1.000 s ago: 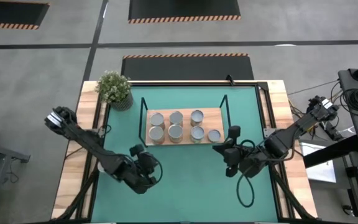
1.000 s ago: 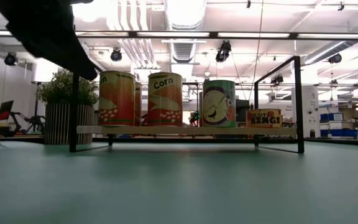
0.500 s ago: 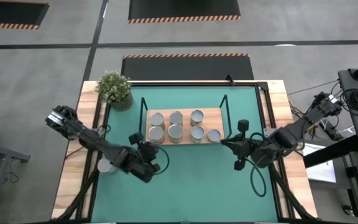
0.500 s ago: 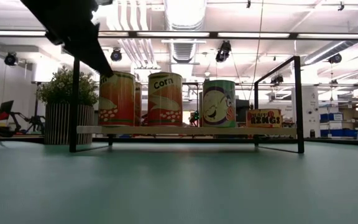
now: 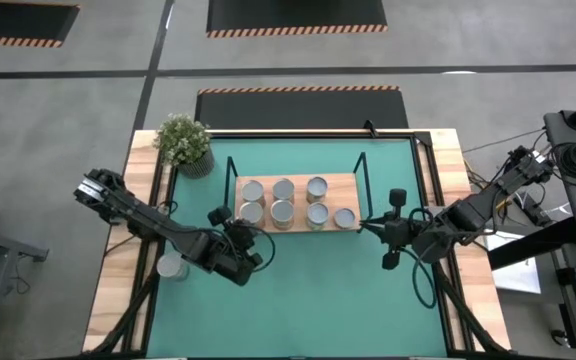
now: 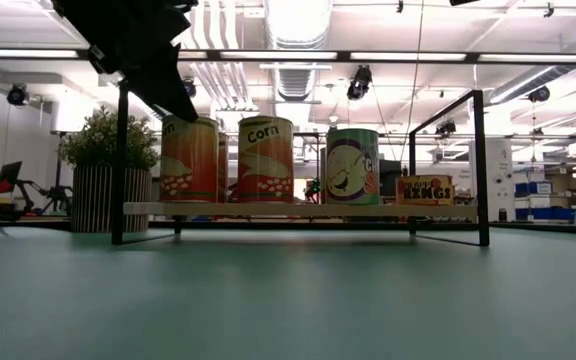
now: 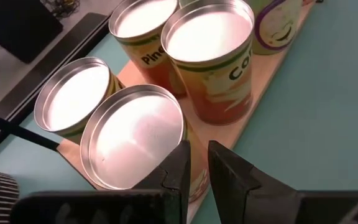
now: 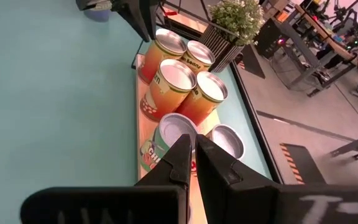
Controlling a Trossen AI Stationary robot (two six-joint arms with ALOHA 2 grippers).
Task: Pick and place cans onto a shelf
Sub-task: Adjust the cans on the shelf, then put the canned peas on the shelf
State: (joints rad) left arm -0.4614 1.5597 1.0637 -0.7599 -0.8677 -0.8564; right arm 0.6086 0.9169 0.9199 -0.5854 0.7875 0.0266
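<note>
The shelf is a wooden board in a black wire frame at the table's middle. Several cans stand upright on it, shiny tops up; their labels show in the low view. My left gripper hovers at the board's near left corner. Its fingers are all but shut, hold nothing and point at the front-left can. My right gripper is shut and empty. It hangs above the mat just right of the shelf, aimed at the cans. My left gripper's fingertips stand right at the top rim of the front-left can, coming slantwise from the near left and pointing down. Whether they touch the rim I cannot tell.
A potted plant stands at the table's far left corner, beside the shelf. A small white thing lies on the mat at the left edge. Green mat lies bare between the shelf and the near edge.
My left gripper has swung from the near mat toward the far edge, up to the shelf's near left corner, tipping further down. My right gripper has drawn back from the shelf toward the table's right edge. Both have stayed shut. The cans have not moved.
</note>
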